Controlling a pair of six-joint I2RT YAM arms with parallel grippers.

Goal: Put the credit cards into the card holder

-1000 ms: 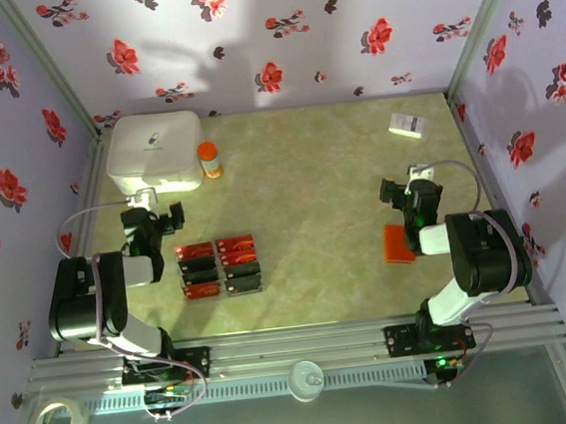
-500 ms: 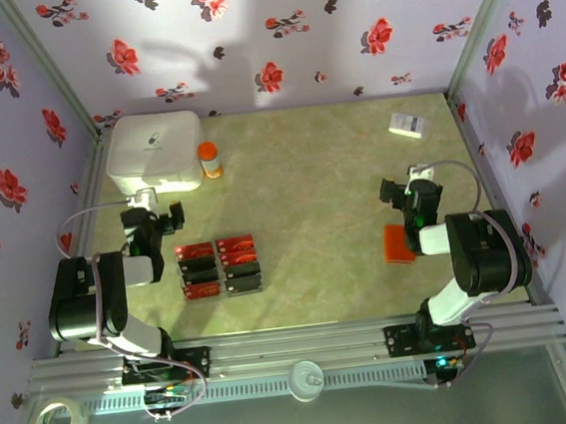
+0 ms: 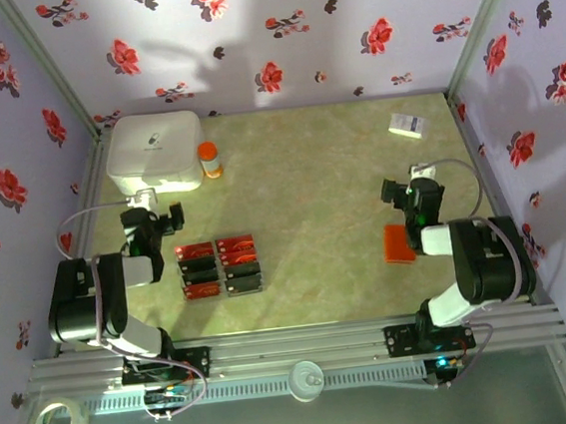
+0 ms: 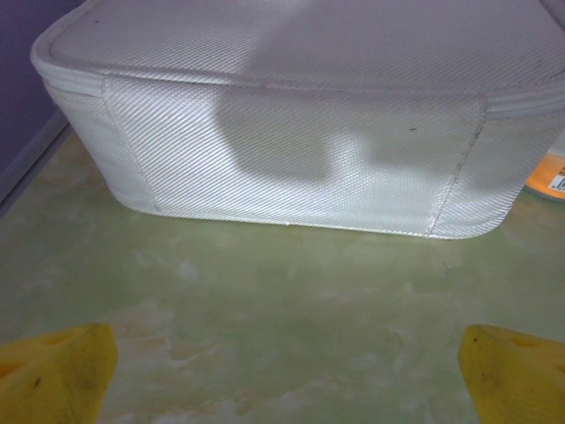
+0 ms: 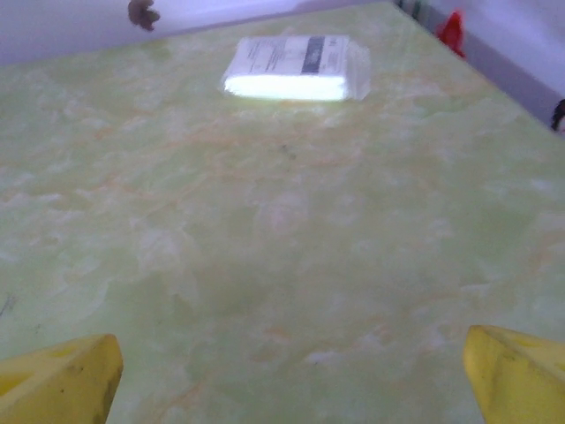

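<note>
Overhead view: eight credit cards point(image 3: 218, 267), some red and some black, lie flat on the green marbled desk point(image 3: 310, 184) in two columns of four, in the lower left of the frame, just right of the left arm. The orange-red card holder point(image 3: 397, 244) lies flat at right of centre, against the right arm's forward link and well apart from the cards.

The left claw point(image 3: 155, 220) stands beyond the cards, pointing toward a white fabric case point(image 3: 154, 152) in the upper left corner. An orange bottle point(image 3: 211, 160) with a white label stands just right of the case. The right claw point(image 3: 412, 193) stands just beyond the card holder. A white printed packet point(image 3: 408, 125) lies in the upper right.

Left wrist view: the left claw point(image 4: 282, 380) is spread wide and empty, with yellow fingertips point(image 4: 53, 371) in the lower corners and the case point(image 4: 282, 132) ahead.

Right wrist view: the right claw point(image 5: 291, 380) is likewise spread wide and empty, with the packet point(image 5: 296, 66) ahead on bare desk.
</note>
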